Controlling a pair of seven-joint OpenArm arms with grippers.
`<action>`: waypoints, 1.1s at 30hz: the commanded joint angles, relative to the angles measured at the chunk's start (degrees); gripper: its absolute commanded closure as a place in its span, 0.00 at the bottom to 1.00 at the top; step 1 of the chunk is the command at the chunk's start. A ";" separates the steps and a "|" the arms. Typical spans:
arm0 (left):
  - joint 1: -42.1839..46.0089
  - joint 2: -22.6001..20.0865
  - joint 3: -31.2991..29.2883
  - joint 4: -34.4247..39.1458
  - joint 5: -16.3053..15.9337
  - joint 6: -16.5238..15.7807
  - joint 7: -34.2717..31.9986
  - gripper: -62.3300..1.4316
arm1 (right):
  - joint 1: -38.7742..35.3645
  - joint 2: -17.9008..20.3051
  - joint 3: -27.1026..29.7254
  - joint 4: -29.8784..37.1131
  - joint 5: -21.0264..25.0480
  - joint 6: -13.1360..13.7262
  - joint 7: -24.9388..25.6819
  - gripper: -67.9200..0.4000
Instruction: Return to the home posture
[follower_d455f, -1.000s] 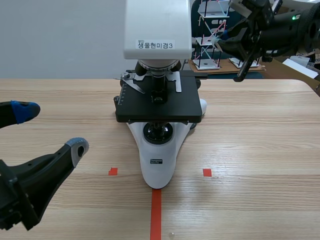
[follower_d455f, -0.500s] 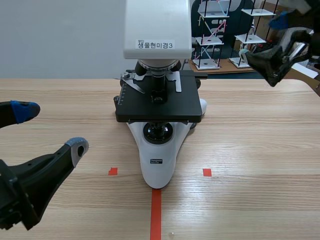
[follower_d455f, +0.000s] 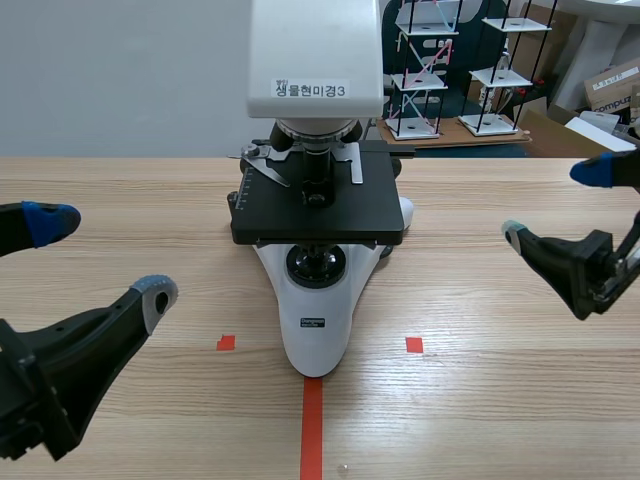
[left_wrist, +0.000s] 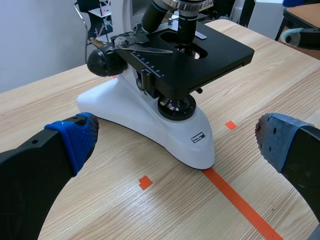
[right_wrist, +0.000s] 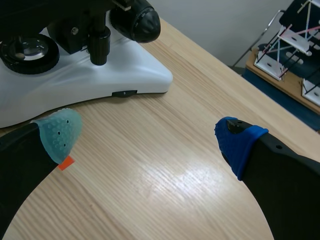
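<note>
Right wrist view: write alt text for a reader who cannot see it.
The right gripper hangs open over the wooden table, holding nothing. Ahead of its grey-green pad stands a white microscope base with a black focus knob; white racks stand beyond the table's edge.
</note>
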 joint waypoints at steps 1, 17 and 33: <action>0.00 0.28 -0.31 0.31 -0.52 0.31 -0.79 0.00 | -1.05 -1.40 1.73 0.96 0.66 -0.26 1.81 0.14; 0.00 0.26 -0.31 0.31 -0.50 0.31 -0.81 0.00 | -18.38 -12.94 7.10 11.30 0.59 -0.94 4.46 0.14; 0.00 0.28 -0.31 0.31 -0.50 0.31 -0.81 0.00 | -24.26 -15.67 9.64 18.16 0.15 -1.09 4.20 0.14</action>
